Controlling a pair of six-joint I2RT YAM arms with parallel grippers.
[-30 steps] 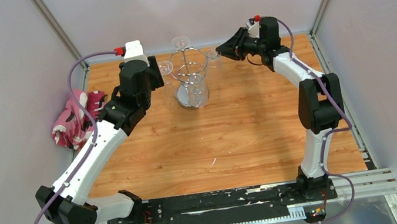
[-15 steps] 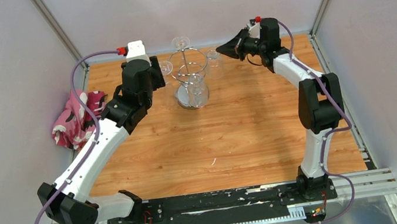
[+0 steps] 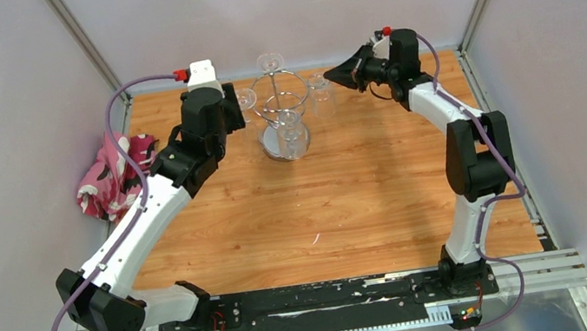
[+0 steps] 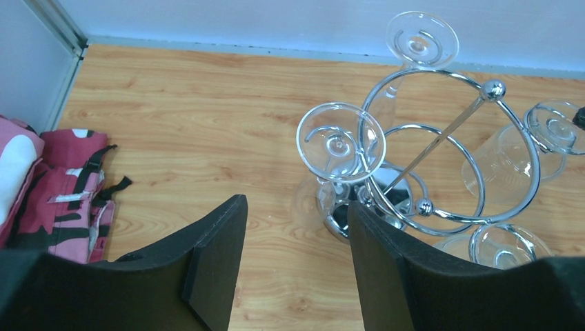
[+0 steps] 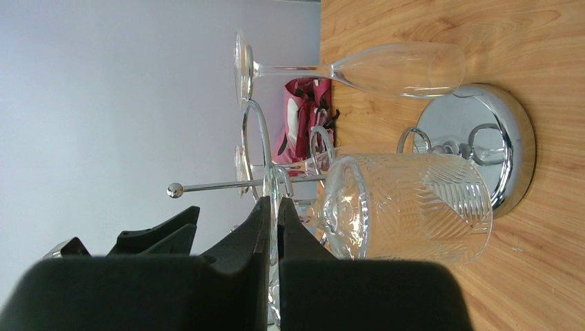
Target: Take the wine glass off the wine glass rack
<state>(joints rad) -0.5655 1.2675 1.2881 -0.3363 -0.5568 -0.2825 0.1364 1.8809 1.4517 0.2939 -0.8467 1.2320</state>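
The chrome wine glass rack (image 3: 279, 104) stands at the back middle of the wooden table, with glasses hanging upside down from its rings (image 4: 494, 89) (image 5: 483, 145). My right gripper (image 3: 331, 78) (image 5: 274, 207) is shut on the thin foot disc of a cut-pattern wine glass (image 3: 321, 96) (image 5: 414, 207) (image 4: 514, 162). That glass hangs at the rack's right side, and I cannot tell whether it is free of the wire. My left gripper (image 3: 216, 111) (image 4: 296, 207) is open with only bare table between its fingers. It is just left of another hanging glass (image 3: 245, 98) (image 4: 340, 141).
A tall flute (image 3: 269, 64) (image 4: 421, 38) (image 5: 386, 69) hangs at the rack's far side and another glass (image 3: 291, 131) (image 4: 507, 245) at its near side. A pink patterned cloth (image 3: 111, 175) (image 4: 48, 186) lies by the left wall. Walls close in the back and sides.
My right gripper has shut on the patterned glass's foot and drawn it very slightly to the right. The left arm has barely moved.
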